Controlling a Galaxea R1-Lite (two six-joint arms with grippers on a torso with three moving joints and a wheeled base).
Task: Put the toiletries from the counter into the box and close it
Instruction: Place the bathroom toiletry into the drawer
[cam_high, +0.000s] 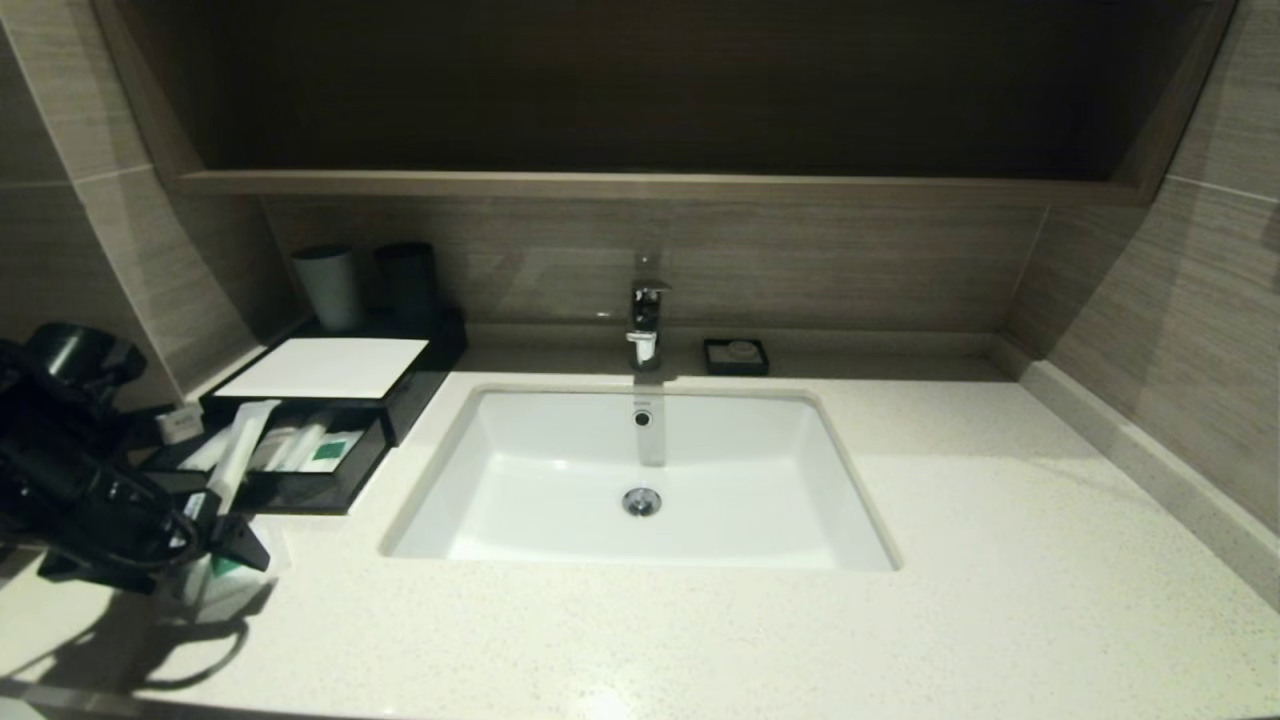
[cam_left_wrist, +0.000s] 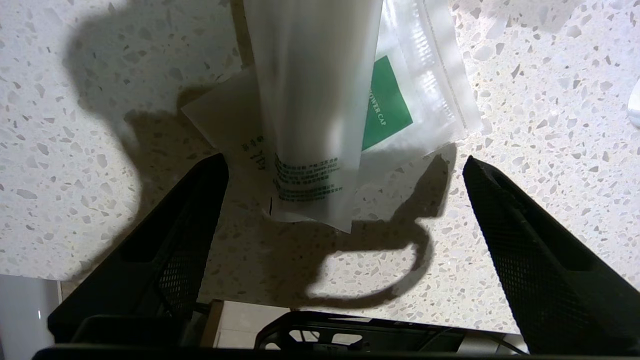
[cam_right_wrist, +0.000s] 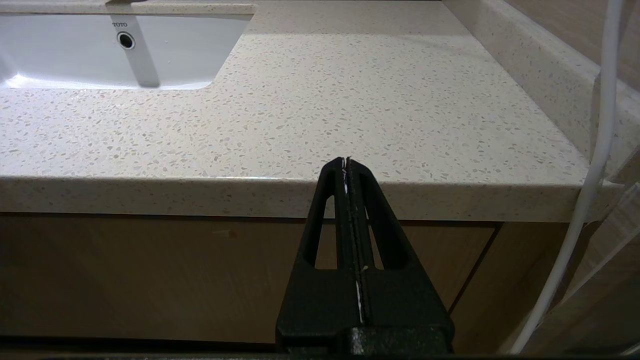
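The left pincer (cam_left_wrist: 345, 200) hung over the counter (cam_high: 700, 620) with its jaws spread wide and nothing between them, tips pointing down at a long frosted packet (cam_left_wrist: 315, 110) that reached away from it toward the box (cam_high: 320, 400). Under that packet lay a flat sachet with a green label (cam_left_wrist: 400, 100), its corner peeking out just ahead of the tips. That spread looked meant to straddle the long packet's printed end, which sat between the two fingers but untouched. Beyond the pincer the box's drawer (cam_high: 290, 470) stood pulled out, with packets already in it, ready to take more. The right pincer (cam_right_wrist: 347, 165) was pressed shut, parked above counter height, well apart from all this.
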